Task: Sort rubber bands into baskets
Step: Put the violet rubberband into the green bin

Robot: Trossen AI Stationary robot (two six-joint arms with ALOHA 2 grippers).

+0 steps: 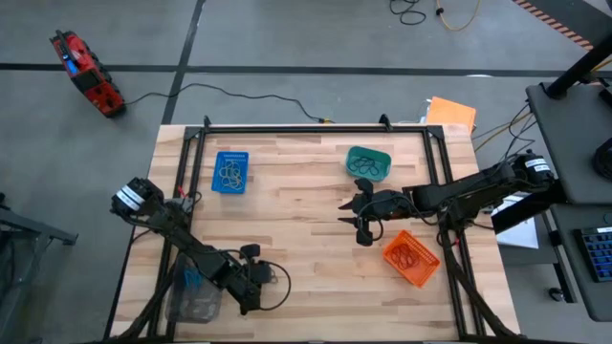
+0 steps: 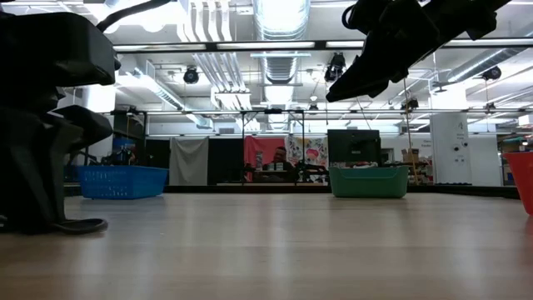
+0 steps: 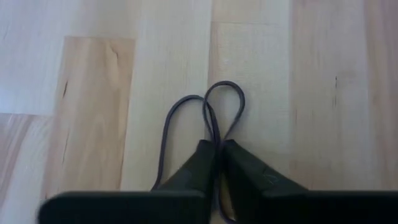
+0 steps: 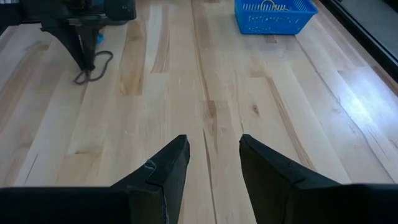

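A dark rubber band [image 3: 225,93] lies on the wooden table near its front left, twisted into two loops. My left gripper [image 3: 217,144] is shut on it and shows in the high view [image 1: 251,298] and the low view [image 2: 50,208]. My right gripper [image 4: 214,155] hangs open above the table's right half [image 1: 352,218] with nothing between its fingers. The blue basket [image 1: 230,172], teal basket [image 1: 368,162] and orange basket [image 1: 411,258] each hold rubber bands. A clear-grey basket [image 1: 196,301] stands at the front left, partly under my left arm. My left gripper pinches the dark rubber band where its strands cross [image 3: 216,138], between the two fingertips. The fingers come slanting down from above. The band's loops [image 3: 166,137] lie slack on the table beyond and beside the fingers.
Bare wood lies between the two arms in the table's middle [image 1: 296,229]. A black frame [image 1: 316,127] runs along the far edge and down both sides. An orange sheet [image 1: 451,113] lies past the far right corner.
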